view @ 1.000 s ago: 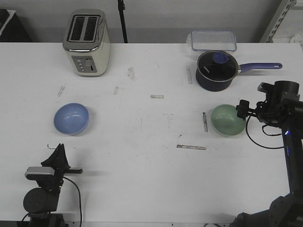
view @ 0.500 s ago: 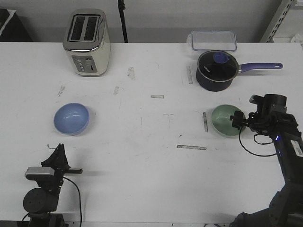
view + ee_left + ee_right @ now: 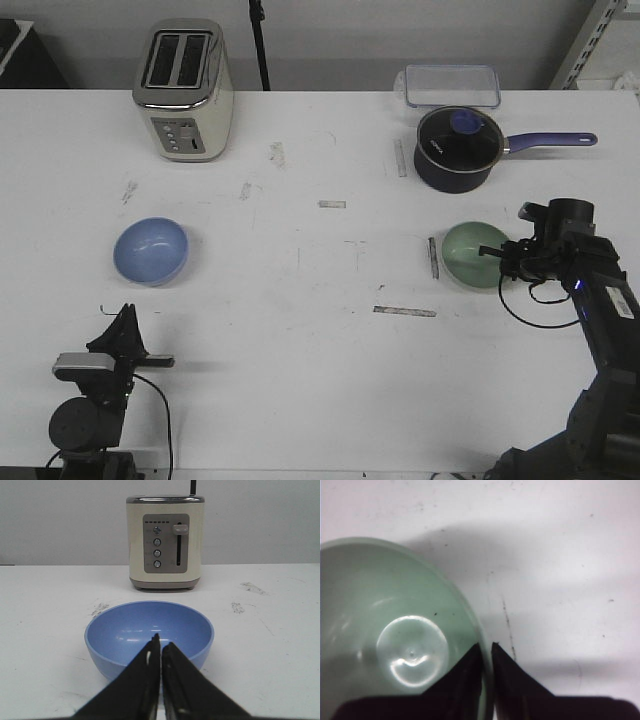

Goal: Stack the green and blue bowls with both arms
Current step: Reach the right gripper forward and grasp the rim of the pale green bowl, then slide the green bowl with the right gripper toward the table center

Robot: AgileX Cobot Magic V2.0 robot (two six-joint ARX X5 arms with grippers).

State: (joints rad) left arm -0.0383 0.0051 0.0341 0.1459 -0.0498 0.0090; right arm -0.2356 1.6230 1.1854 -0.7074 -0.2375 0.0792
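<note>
gripping green bowl (image 3: 395, 640) rim now, seemingly; right gripper (image 3: 486, 652) jaws closed in.

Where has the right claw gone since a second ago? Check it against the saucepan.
Yes. The right claw has dropped toward the near edge, away from the saucepan, and shifted left onto the green bowl rim.

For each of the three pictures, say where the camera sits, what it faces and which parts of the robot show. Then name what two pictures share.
Front view: high over the table, facing forward; both arms show, blue bowl left, green bowl right.
Left wrist view: low on the left arm, facing blue bowl and toaster; left pincer shows, shut.
Right wrist view: above the green bowl; right pincer straddles its rim.
Shared: front and left wrist views both show blue bowl and toaster.
</note>
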